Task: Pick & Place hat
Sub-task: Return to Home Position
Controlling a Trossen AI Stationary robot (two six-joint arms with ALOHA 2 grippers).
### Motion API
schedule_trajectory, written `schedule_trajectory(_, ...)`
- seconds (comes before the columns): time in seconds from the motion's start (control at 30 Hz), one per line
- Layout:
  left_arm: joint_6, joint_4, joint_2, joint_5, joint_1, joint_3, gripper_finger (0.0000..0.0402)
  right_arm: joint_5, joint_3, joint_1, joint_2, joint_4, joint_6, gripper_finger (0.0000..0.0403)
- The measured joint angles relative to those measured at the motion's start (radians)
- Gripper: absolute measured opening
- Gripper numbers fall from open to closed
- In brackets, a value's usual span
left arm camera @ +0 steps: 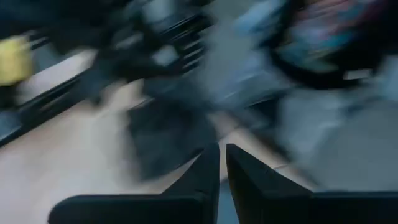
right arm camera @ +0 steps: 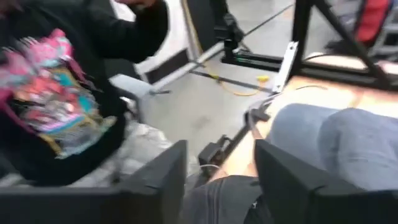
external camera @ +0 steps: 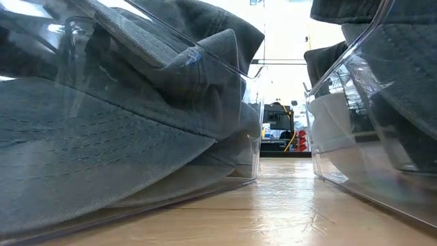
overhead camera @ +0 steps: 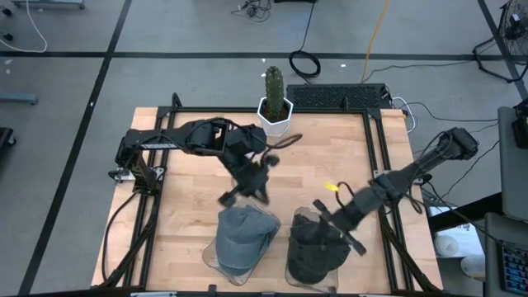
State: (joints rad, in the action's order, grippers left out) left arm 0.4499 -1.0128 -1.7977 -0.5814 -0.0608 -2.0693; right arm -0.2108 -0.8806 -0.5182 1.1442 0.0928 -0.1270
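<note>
A grey-blue hat (overhead camera: pixel 243 235) sits in a clear holder at the table's near edge and fills the left of the low view (external camera: pixel 102 137). A dark hat (overhead camera: pixel 318 247) sits in a second clear holder to its right (external camera: pixel 389 75). My left gripper (overhead camera: pixel 246 191) hovers just beyond the grey-blue hat, its fingers close together on nothing (left arm camera: pixel 222 168). My right gripper (overhead camera: pixel 326 221) is open over the far side of the dark hat. In the right wrist view its fingers (right arm camera: pixel 217 168) show above the dark crown (right arm camera: pixel 217 202). My right gripper comes at the dark hat's crown (right arm camera: pixel 214 200), reaching nearly level from the table's right and far side, its fingers not around it. Whether the fingers touch the cloth, I cannot tell.
A cactus in a white pot (overhead camera: pixel 275 107) stands at the far edge, with a black grid mat (overhead camera: pixel 338 97) beside it. A small yellow thing (overhead camera: pixel 330 186) is fixed on my right arm's cable. A person in a black printed shirt (right arm camera: pixel 56 106) stands beyond the table's near edge. Bare wood shows on the table's left part (overhead camera: pixel 177 206).
</note>
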Motion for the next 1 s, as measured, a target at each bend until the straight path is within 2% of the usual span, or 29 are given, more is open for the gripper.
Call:
schedule_trajectory(0.07,0.033,0.011,0.002,-0.114,-0.016,0.012,0.0037,0.098,0.000,-0.053,0.000,-0.001,0.008,0.0123)
schedule_trajectory(0.13,0.063,0.070,0.006,-0.141,-0.038,0.069,0.0037,0.175,0.000,-0.092,0.000,-0.012,-0.011,0.0078)
schedule_trajectory(0.27,0.015,0.222,0.039,-0.128,-0.073,0.259,0.0037,0.159,-0.030,-0.131,-0.041,-0.151,-0.081,0.0010)
schedule_trajectory(0.4,-0.073,0.443,0.156,-0.127,-0.083,0.514,0.0037,0.169,-0.031,-0.158,-0.170,-0.276,-0.084,0.0019)
schedule_trajectory(0.53,-0.170,0.775,0.308,-0.102,-0.090,0.815,0.0037,0.292,0.056,-0.171,-0.328,-0.309,-0.029,0.0026)
schedule_trajectory(0.6,-0.220,0.941,0.412,-0.017,-0.093,0.957,0.0037,0.407,0.110,-0.170,-0.413,-0.309,-0.015,0.0023)
schedule_trajectory(0.77,-0.316,1.196,0.644,0.317,-0.094,1.282,0.0037,0.707,0.251,-0.169,-0.608,-0.286,0.030,0.0009)
schedule_trajectory(0.83,-0.351,1.318,0.713,0.367,-0.093,1.381,0.0037,0.794,0.308,-0.169,-0.686,-0.261,0.082,0.0004)
schedule_trajectory(0.9,-0.377,1.401,0.782,0.372,-0.093,1.468,0.0037,0.862,0.375,-0.169,-0.759,-0.219,0.127,0.0001)
schedule_trajectory(1.0,-0.412,1.472,0.854,0.392,-0.093,1.581,0.0037,0.895,0.475,-0.168,-0.857,-0.123,0.193,0.0003)
